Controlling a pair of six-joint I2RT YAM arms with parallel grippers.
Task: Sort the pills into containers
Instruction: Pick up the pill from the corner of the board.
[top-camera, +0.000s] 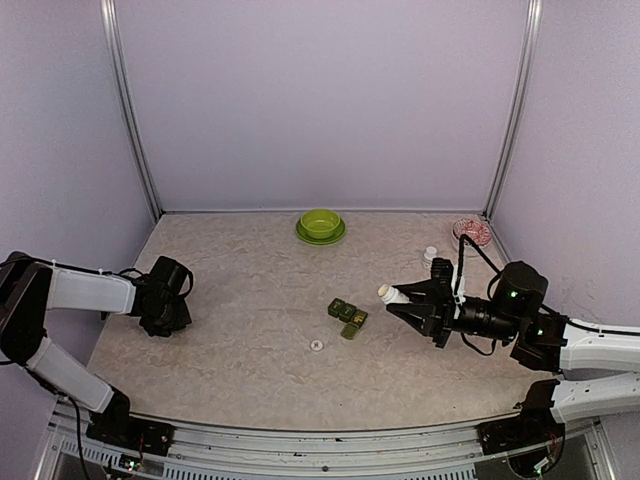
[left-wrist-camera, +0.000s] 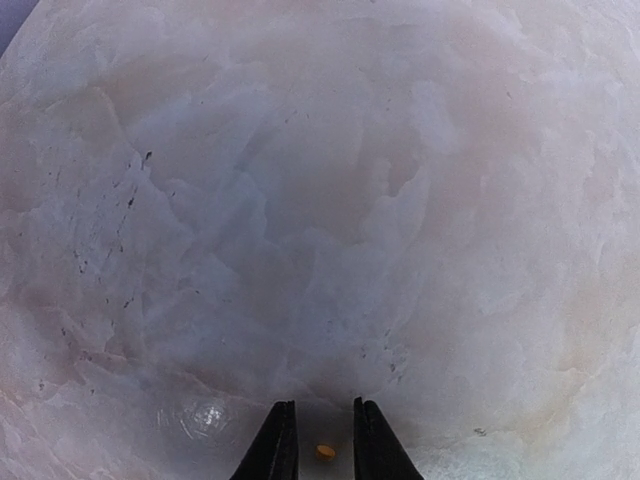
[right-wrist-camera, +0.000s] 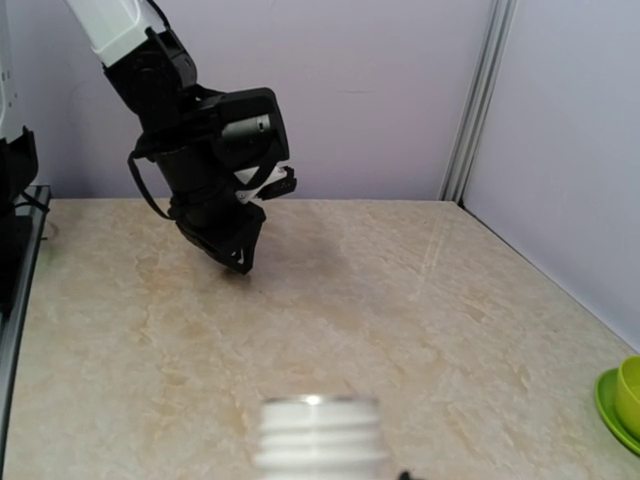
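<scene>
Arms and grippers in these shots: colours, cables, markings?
Left arm and right arm match: white links, black joints, thin black cables looping outside. Left gripper and right gripper are black with tapered fingers. Green lights dot the right arm's wrist housing.

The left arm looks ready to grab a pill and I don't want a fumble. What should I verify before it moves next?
1. Pill lies between the jaws of the left gripper: ok.
2. Jaws closed onto the pill: not ok, a gap shows on each side of it.
3. Right gripper shut on the uncapped bottle: ok.
4. Pill box has an open compartment: cannot tell, too small in the top view.
5. Cap lies off the straight line from the left gripper to the pill box: ok, as far as the top view shows.
</scene>
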